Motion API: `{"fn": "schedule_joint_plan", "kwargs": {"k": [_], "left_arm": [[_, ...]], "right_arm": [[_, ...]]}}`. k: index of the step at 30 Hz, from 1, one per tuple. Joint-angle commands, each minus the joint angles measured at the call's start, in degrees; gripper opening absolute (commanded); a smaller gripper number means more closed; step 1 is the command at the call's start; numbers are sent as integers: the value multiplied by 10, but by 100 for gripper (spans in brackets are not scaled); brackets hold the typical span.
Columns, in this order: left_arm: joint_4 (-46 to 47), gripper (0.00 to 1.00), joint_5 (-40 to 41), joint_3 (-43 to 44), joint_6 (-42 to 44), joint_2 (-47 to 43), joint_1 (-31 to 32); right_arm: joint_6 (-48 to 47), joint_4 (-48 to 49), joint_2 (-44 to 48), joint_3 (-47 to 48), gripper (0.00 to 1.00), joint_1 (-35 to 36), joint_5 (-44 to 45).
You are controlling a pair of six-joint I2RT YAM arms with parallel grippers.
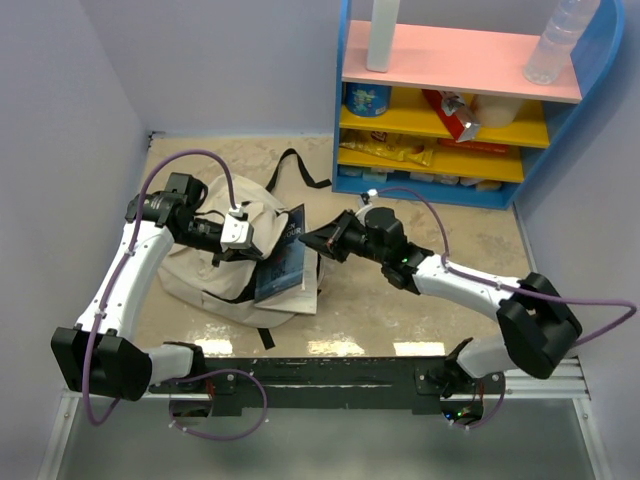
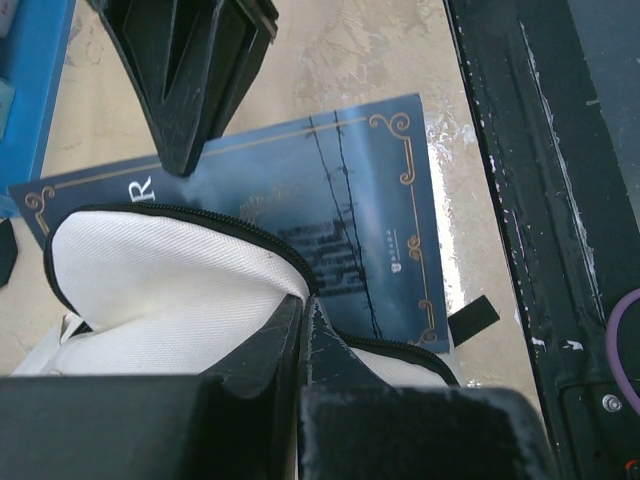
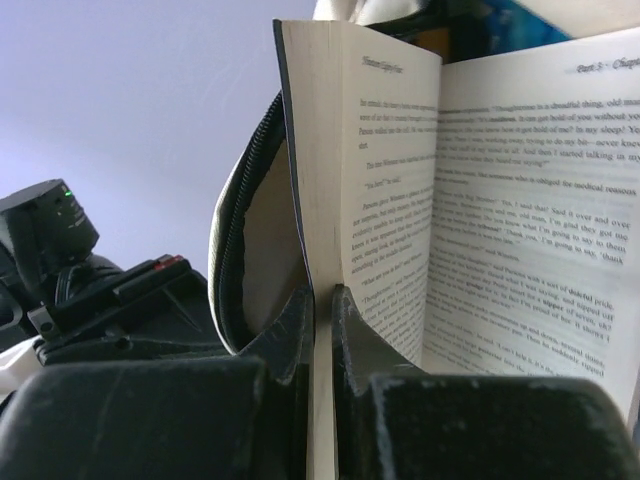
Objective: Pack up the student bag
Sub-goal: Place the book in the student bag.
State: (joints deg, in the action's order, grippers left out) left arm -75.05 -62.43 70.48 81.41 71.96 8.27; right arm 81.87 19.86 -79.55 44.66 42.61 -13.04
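Note:
The beige student bag (image 1: 215, 270) lies on the table, left of centre, with its zipper open. My left gripper (image 1: 243, 243) is shut on the bag's zippered rim (image 2: 200, 218) and holds the flap up; in the left wrist view the jaws (image 2: 303, 308) pinch the white fabric (image 2: 160, 275). A dark blue book (image 1: 283, 258) lies partly under the flap at the bag's mouth (image 2: 350, 190). My right gripper (image 1: 318, 240) is shut on the book's cover and a wad of pages (image 3: 320, 300). The book has fallen open (image 3: 500, 200) next to the bag's rim (image 3: 238, 230).
A blue-framed shelf unit (image 1: 345, 120) stands at the back right, holding a clear bottle (image 1: 560, 40), a white carton (image 1: 381, 35) and snack packs (image 1: 390, 150). Walls close in on the left and right. The black mounting rail (image 1: 330, 372) runs along the near edge.

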Motion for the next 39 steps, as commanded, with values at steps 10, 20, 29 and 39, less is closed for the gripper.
{"fn": "schedule_joint_plan", "kwargs": {"k": [10, 20, 29, 39], "left_arm": [[2, 0, -54, 25, 0, -17, 4], [3, 0, -55, 26, -3, -17, 4], [2, 0, -53, 24, -4, -17, 5], [1, 0, -56, 18, 0, -10, 5]], "right_arm": [[40, 347, -108, 7, 0, 26, -23], [-51, 259, -137, 35, 0, 25, 123], [-54, 240, -225, 129, 0, 31, 180], [-52, 153, -243, 179, 0, 35, 259]]}}
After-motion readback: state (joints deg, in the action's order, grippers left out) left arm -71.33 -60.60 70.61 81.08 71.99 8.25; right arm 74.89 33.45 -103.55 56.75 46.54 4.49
